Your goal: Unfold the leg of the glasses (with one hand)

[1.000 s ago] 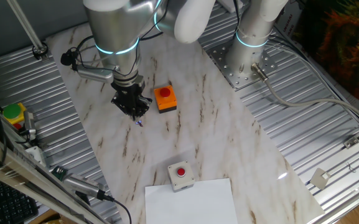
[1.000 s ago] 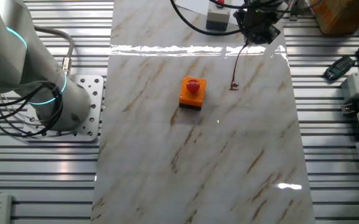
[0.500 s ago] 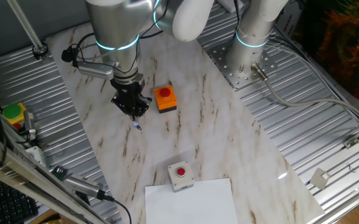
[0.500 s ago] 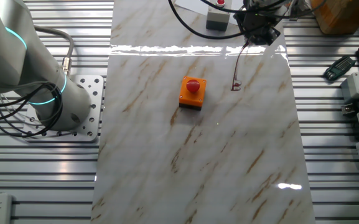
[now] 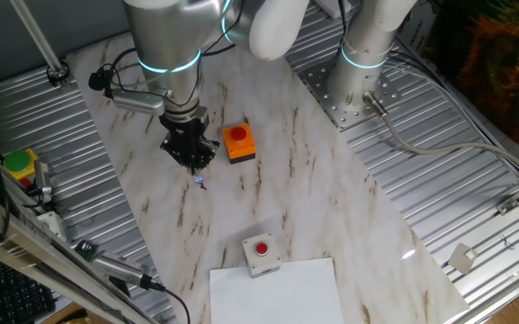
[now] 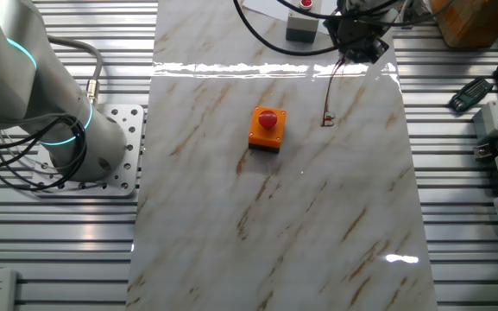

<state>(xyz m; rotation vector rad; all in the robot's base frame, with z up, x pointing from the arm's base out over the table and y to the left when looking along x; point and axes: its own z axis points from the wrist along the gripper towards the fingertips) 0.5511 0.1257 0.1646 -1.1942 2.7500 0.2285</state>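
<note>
My gripper (image 5: 192,160) hangs over the marble table, just left of the orange button box (image 5: 238,142). Its dark fingers are closed on the glasses (image 6: 333,86), of which a thin reddish-brown leg and the lens frame at its lower end show. The leg dangles from the gripper (image 6: 352,53) down toward the tabletop, and the lens end hangs lowest. In one fixed view only a small piece of the glasses (image 5: 198,180) shows below the fingers. The lenses hang in view below the fingers.
A grey box with a red button (image 5: 261,252) sits by a white sheet (image 5: 277,292) at the table's end. The arm's base (image 6: 85,147) is bolted beside the marble. Ribbed metal flanks the marble, with tools and cables (image 5: 25,171) along one side.
The arm shifted very slightly in the first half second, and the hanging lens end moved a little. Nothing has visibly moved since.
</note>
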